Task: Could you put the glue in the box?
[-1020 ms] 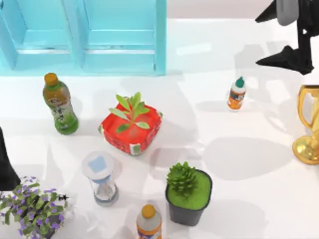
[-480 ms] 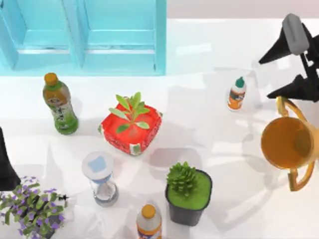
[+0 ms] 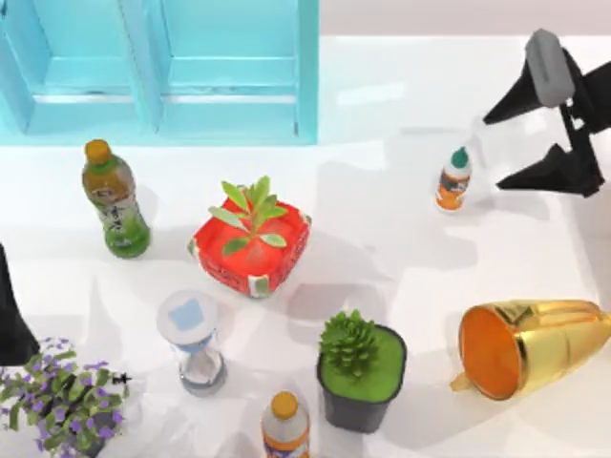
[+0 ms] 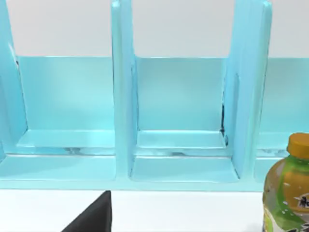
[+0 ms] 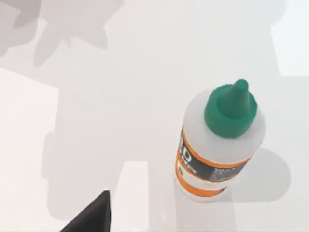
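Just left of our right claw (image 3: pixel 520 134), fingers spread wide and empty: the glue (image 3: pixel 454 179), upright on the bench (image 3: pixel 401 239), long axis vertical; our right arm is nearer.

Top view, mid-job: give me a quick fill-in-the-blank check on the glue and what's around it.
1. The glue stands ____ on the table.
2. Its pointed cap is ____ in colour.
3. The right end effector, fingers open, is at the glue's ____ in the top view.
4. The gold trophy lies on its ____.

Missing: upright; green; right; side
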You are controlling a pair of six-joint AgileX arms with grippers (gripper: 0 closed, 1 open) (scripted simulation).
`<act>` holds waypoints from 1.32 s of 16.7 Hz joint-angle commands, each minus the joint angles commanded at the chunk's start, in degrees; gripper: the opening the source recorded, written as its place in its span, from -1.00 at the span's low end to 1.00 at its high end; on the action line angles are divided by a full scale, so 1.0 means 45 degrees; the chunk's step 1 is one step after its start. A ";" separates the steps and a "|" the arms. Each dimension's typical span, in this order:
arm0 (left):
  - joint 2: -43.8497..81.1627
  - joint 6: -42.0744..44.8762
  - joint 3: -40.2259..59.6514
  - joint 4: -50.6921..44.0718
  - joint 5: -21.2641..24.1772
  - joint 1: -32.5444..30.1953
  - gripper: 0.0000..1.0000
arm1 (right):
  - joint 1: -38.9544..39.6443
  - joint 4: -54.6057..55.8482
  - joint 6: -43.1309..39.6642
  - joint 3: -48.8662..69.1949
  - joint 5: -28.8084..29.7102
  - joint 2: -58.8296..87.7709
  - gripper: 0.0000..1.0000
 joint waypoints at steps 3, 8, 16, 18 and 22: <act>0.0000 0.0000 0.0000 0.0000 0.0000 0.0000 1.00 | 0.0694 0.1580 0.1027 -0.0591 0.0039 0.0275 1.00; 0.0000 0.0000 0.0000 0.0000 0.0000 0.0000 1.00 | 0.1510 0.4109 0.2256 -0.1810 0.0134 0.0676 1.00; 0.0000 0.0000 0.0000 0.0000 0.0000 0.0000 1.00 | 0.1616 0.4677 0.2421 -0.2162 0.0156 0.0766 0.85; 0.0000 0.0000 0.0000 0.0000 0.0000 0.0000 1.00 | 0.1616 0.4677 0.2421 -0.2162 0.0156 0.0766 0.55; 0.0000 0.0000 0.0000 0.0000 0.0000 0.0000 1.00 | 0.1616 0.4677 0.2421 -0.2162 0.0156 0.0766 -0.06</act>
